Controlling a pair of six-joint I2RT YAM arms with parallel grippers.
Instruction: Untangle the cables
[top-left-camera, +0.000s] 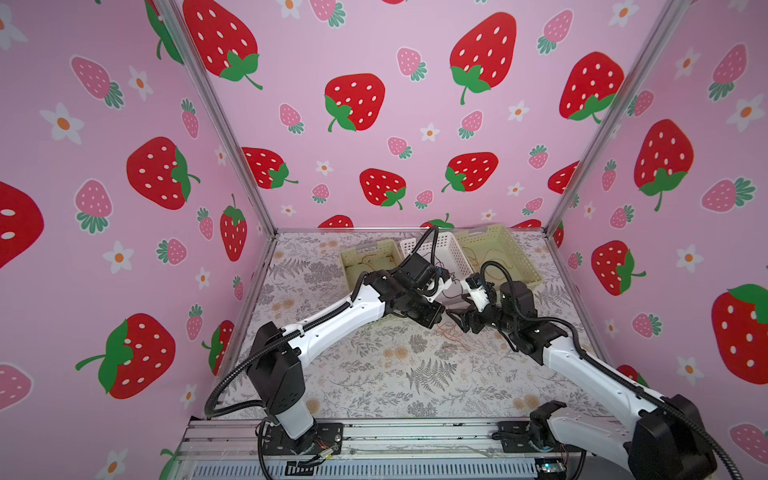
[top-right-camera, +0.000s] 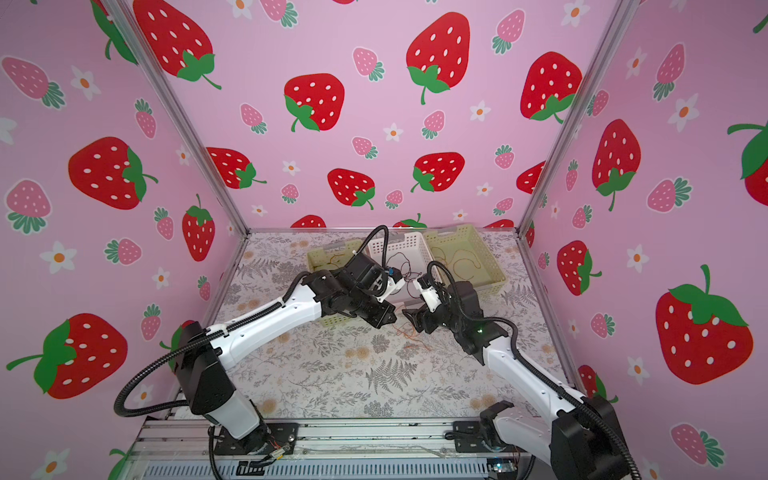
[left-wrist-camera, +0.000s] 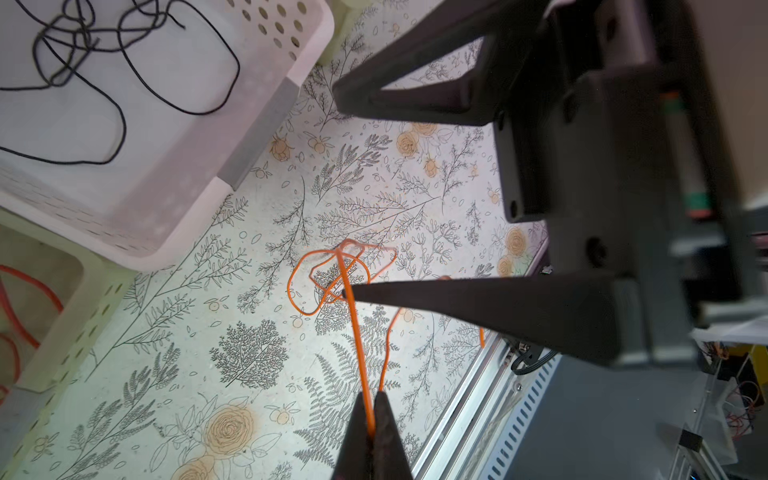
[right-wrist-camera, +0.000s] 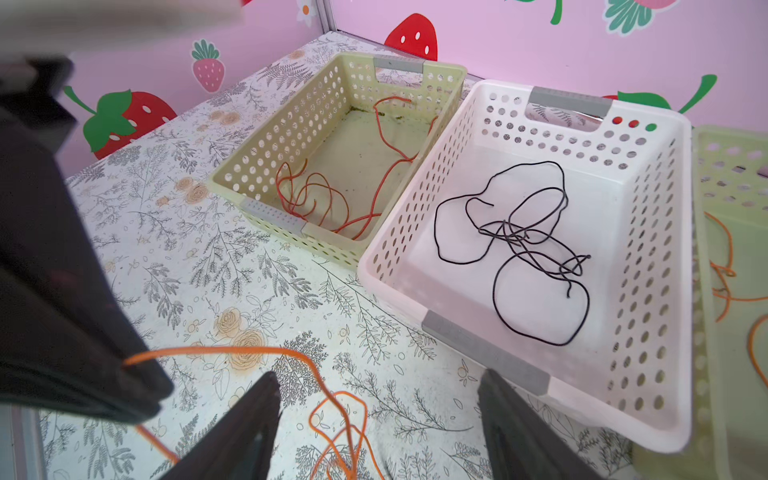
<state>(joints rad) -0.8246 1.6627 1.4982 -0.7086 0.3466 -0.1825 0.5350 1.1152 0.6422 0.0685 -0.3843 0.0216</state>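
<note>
**Two grippers met over a loose orange cable in front of three baskets.**

On the floral-covered table (top-left-camera: 374, 374), the left arm (top-left-camera: 332, 320) and right arm (top-left-camera: 590, 374) reached toward the middle. Along the far side, in a row, stood the left yellow-green basket (right-wrist-camera: 291, 124), the white basket (right-wrist-camera: 648, 249) and the right yellow-green basket (top-left-camera: 519, 249). The left gripper (left-wrist-camera: 372, 409) was pinched tight on a strand of the orange cable (left-wrist-camera: 354, 328), whose tangle lay on the table just near of the white basket. The right gripper (right-wrist-camera: 380, 399) hung over that tangle with its jaws wide apart; contact could not be told. A black cable (right-wrist-camera: 517, 236) lay in the white basket, a red-orange cable (right-wrist-camera: 376, 199) in the left basket and a second orange cable (right-wrist-camera: 744, 299) in the right one.
</note>
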